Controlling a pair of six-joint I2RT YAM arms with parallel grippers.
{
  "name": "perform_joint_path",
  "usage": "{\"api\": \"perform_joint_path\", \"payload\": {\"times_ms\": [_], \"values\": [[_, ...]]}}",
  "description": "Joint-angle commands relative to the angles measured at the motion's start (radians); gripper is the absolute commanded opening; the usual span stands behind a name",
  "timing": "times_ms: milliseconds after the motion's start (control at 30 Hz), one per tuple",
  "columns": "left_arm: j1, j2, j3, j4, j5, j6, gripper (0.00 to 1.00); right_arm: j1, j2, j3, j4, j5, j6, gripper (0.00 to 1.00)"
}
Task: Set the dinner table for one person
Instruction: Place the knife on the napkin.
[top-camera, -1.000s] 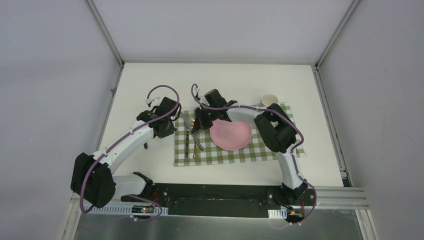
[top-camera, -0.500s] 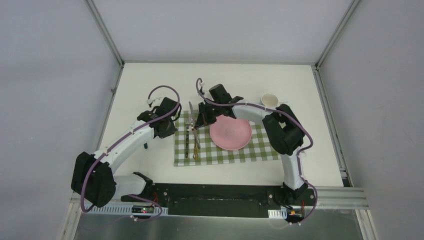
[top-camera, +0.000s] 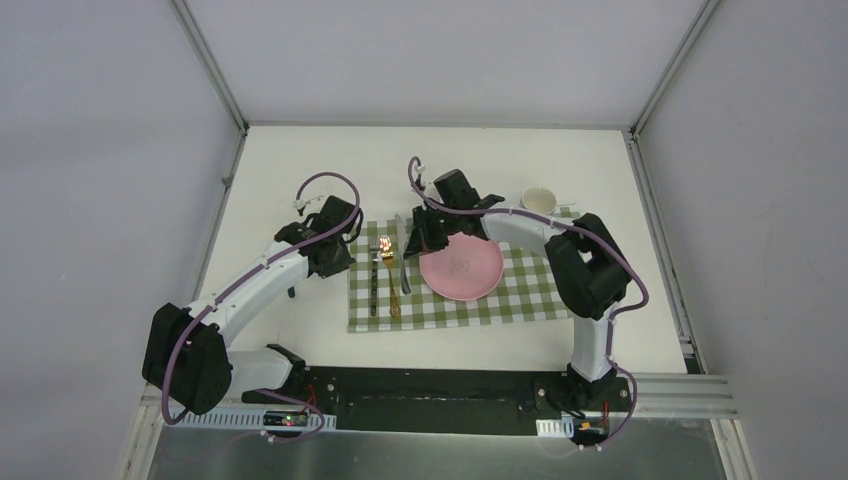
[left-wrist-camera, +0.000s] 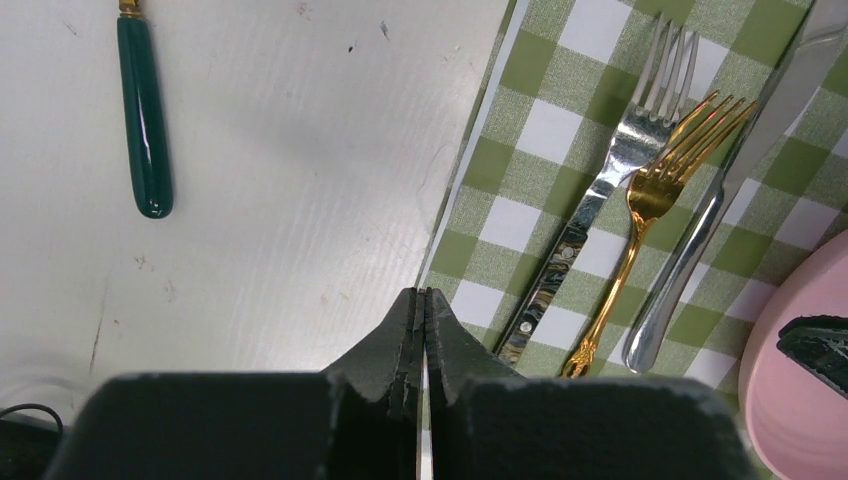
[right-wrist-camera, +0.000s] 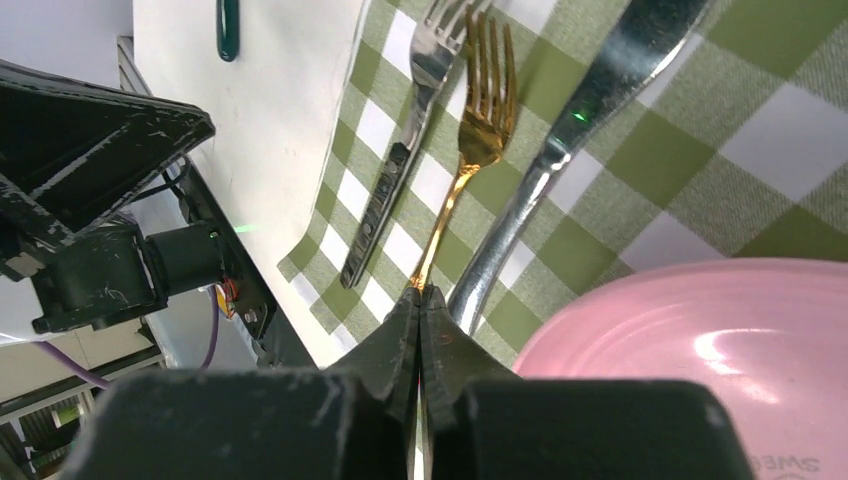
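On the white dinner table (top-camera: 280, 170) lies a green-and-white checked cloth (top-camera: 500, 300) with a pink plate (top-camera: 461, 270) on it. Left of the plate lie a silver knife (top-camera: 402, 255), a gold fork (top-camera: 391, 292) and a dark-handled silver fork (top-camera: 373, 290), side by side. They also show in the left wrist view: knife (left-wrist-camera: 700, 230), gold fork (left-wrist-camera: 650, 190), silver fork (left-wrist-camera: 610, 160). My left gripper (left-wrist-camera: 422, 305) is shut and empty over the cloth's left edge. My right gripper (right-wrist-camera: 420, 297) is shut and empty, above the knife (right-wrist-camera: 560, 150) and the plate's (right-wrist-camera: 700, 340) left rim.
A pale cup (top-camera: 540, 198) stands just behind the cloth's far right corner. A green-handled utensil (left-wrist-camera: 145, 120) lies on the bare table left of the cloth, partly under my left arm (top-camera: 260, 280). Aluminium rails and grey walls bound the table.
The knife lay slanted across the forks; it now lies straight between the gold fork and the plate. My right gripper has moved right and back. The left arm has not moved.
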Motion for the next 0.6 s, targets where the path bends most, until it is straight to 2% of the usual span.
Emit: {"api": "perform_joint_path", "payload": {"times_ms": [0, 33, 67, 133, 200, 567], "values": [[0.01, 0.004, -0.003, 0.032, 0.012, -0.005, 0.0, -0.01, -0.019, 0.012, 0.003, 0.012, -0.014, 0.0], [0.01, 0.004, -0.004, 0.032, 0.013, -0.005, 0.0, -0.009, -0.006, 0.021, -0.003, 0.011, -0.011, 0.07], [0.01, 0.004, -0.004, 0.033, 0.013, -0.004, 0.0, -0.008, 0.004, 0.03, -0.015, 0.016, -0.011, 0.2], [0.01, 0.0, -0.007, 0.032, 0.009, -0.004, 0.0, -0.008, 0.02, 0.039, -0.016, 0.017, -0.007, 0.31], [0.01, -0.002, -0.009, 0.033, 0.008, -0.004, 0.0, -0.008, 0.028, 0.046, -0.015, 0.017, -0.004, 0.37], [0.01, 0.072, 0.009, 0.068, 0.028, 0.008, 0.0, 0.001, 0.104, 0.137, -0.032, 0.019, -0.002, 0.4]]}}
